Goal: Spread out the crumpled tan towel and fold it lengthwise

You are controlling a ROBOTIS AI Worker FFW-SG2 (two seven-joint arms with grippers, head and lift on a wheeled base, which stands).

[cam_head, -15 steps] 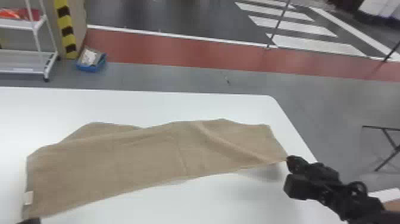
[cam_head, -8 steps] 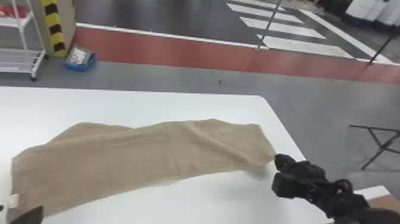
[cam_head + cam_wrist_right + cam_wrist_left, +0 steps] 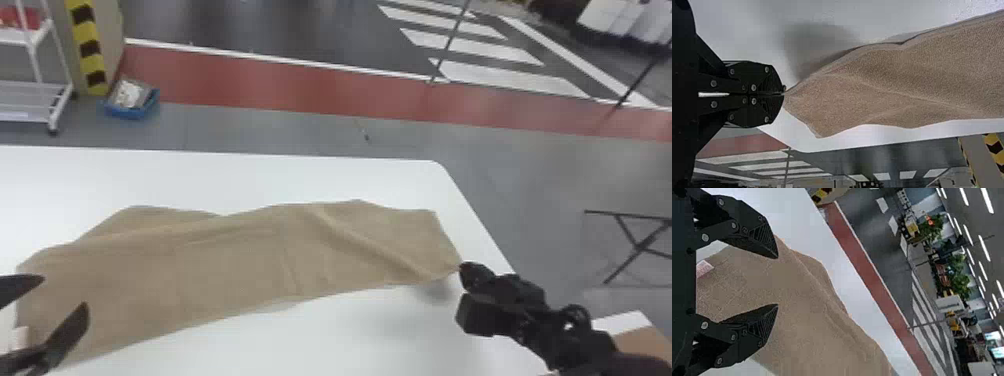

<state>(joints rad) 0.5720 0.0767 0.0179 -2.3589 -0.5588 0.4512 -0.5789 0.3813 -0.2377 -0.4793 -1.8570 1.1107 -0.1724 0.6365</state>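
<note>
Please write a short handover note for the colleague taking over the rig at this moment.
Left tool: open, at the towel's left end, holding nothing.
Right tool: shut on the towel's right near corner, slightly raised.
Towel: laid out lengthwise on the table.
Done: mostly spread, apparently partly folded.
Left: probably aligning the uneven far edge and smoothing creases.

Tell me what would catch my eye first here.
Probably the long, rumpled tan cloth towel spread across the smooth white table. Next, perhaps, the black two-fingered right pincer shut on one corner, and the matching black left pincer gaping over the other end.
</note>
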